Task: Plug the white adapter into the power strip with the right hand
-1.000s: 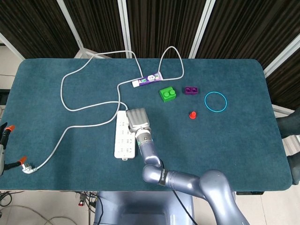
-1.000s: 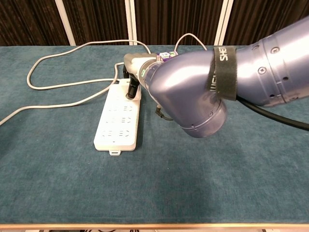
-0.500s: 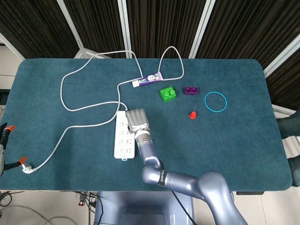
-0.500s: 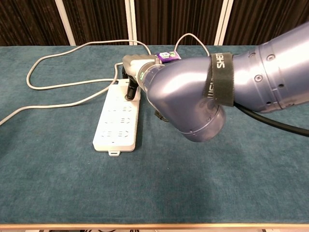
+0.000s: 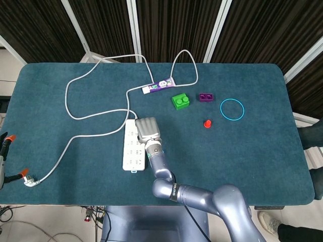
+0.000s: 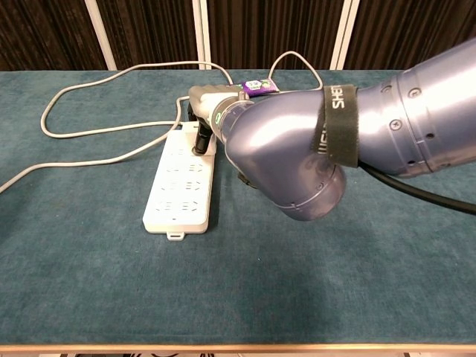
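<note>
The right hand [image 5: 147,129] hovers palm-down over the strip's [image 5: 134,153] far end, presumably to press the adapter in; its grip and the adapter itself are hidden beneath it.

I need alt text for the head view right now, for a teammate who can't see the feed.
From above, the right hand rests on the far end of a white power strip on a teal table; whether it holds the adapter is hidden. A white cable loops behind, and a green block, purple block, blue ring and red piece lie to the right.
</note>
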### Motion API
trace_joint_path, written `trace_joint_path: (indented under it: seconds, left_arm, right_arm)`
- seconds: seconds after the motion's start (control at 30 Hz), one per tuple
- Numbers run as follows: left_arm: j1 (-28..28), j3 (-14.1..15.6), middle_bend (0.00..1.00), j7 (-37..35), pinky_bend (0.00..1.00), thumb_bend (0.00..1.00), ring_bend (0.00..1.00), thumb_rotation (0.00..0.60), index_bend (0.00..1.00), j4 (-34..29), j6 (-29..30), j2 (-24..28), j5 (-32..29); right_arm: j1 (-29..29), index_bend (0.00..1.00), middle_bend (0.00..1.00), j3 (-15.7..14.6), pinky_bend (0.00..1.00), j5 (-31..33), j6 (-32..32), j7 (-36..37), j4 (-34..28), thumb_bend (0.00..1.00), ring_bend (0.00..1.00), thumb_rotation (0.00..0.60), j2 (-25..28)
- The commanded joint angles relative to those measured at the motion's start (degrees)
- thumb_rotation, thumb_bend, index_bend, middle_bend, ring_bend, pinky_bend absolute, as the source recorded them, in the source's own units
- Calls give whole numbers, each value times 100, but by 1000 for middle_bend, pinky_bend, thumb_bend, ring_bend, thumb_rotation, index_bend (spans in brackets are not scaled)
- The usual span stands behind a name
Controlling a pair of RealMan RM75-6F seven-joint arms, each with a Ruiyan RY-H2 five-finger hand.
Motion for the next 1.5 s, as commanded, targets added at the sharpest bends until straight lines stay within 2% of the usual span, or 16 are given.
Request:
trace_joint_path:
  seconds: [0.03,0.2,0.4,0.53,0.67,0.87,1.13,1.5]
  left_arm:
    - [0,0,0,2,0,102,0,600,132,0,0,-1,-2]
    - [-2,1,0,8,0,102,0,600,132,-6,-6,-1,-6]
    - [0,4,0,11,0,102,0,600,132,-7,-5,-2,-4]
    - [-2,8,0,27,0,102,0,600,132,-9,-10,-7,-5]
    - [-7,10,0,50,0,102,0,600,131,-12,-25,-14,-20]
    - [-15,13,0,81,0,102,0,600,131,-15,-45,-22,-37]
    - [-12,12,0,116,0,101,0,600,131,-32,-36,-26,-52]
    - [-17,24,0,154,0,102,0,600,131,-44,-45,-40,-50]
  right_arm:
    - [-1,1000,789,-12,620,-14,18,-31,-4,560,761,600,4]
    - [-20,877,706,-28,550,122,-19,-224,-147,560,661,600,102]
    - [-28,703,504,-36,407,363,-24,-457,-344,560,507,600,224]
    - [-21,595,405,-73,356,502,-15,-616,-464,552,450,600,299]
    - [-8,445,337,-101,317,626,-38,-731,-606,508,408,600,393]
    - [28,239,256,-116,267,859,-48,-883,-806,389,354,600,531]
    - [69,118,178,-195,171,1066,-34,-1002,-1025,311,253,600,685]
    - [-10,90,157,35,138,1219,128,-776,-1821,310,219,600,1324]
